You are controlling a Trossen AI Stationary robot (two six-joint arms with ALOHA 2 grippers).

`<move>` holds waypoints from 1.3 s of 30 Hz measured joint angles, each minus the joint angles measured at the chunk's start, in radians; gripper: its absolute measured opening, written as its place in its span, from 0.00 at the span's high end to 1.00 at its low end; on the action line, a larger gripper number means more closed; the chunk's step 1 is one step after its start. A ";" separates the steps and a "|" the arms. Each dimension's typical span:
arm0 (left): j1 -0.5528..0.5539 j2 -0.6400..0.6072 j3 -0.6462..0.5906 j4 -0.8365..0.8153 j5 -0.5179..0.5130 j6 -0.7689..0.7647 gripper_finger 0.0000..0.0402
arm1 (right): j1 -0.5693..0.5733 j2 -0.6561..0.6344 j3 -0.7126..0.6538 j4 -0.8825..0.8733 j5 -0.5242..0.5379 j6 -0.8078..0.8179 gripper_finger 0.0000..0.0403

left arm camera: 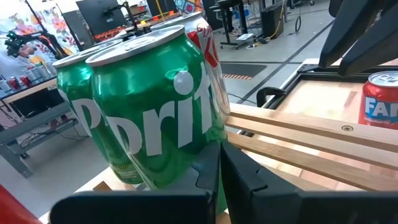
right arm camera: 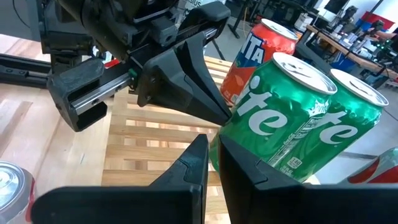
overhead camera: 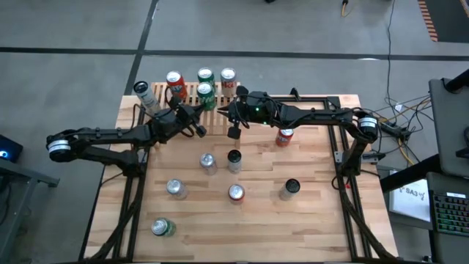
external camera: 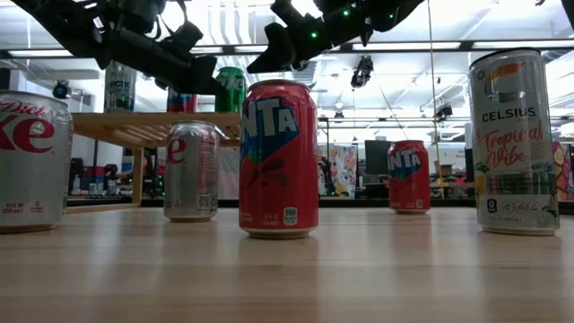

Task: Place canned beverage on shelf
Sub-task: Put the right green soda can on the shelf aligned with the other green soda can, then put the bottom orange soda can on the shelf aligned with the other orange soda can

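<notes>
A green Sprite can point(overhead camera: 206, 92) stands on the light-wood slatted shelf point(overhead camera: 189, 99) at the table's far edge, at the shelf's front, in front of another green can point(overhead camera: 205, 75). My left gripper point(overhead camera: 199, 111) is shut and comes at it from the left. My right gripper point(overhead camera: 221, 109) is shut and comes at it from the right. The two sets of fingertips are on opposite sides of the can. Its foot is hidden behind the fingers in both wrist views. My left gripper lays its shut fingertips point(left arm camera: 219, 163) against the lower side wall point(left arm camera: 186, 158) of the Sprite can, nearly level, slanting in from the table's left and near side. The can rests on the shelf's slats. My right gripper holds its shut fingertips point(right arm camera: 210, 155) a little away from the can on the table's right, nearly level, opposite the left fingers point(right arm camera: 214, 109).
The shelf also carries a white can point(overhead camera: 144, 94), a red Fanta can point(overhead camera: 174, 82) and a Coke can point(overhead camera: 228, 77). On the table stand a Fanta can point(overhead camera: 284, 136) and several more cans point(overhead camera: 234, 158). A green can point(overhead camera: 163, 227) sits near the front left.
</notes>
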 joint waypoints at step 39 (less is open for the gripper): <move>-0.376 -0.232 0.000 -0.064 0.005 -0.004 1.00 | 0.170 -0.122 0.000 -0.145 -0.001 0.084 0.93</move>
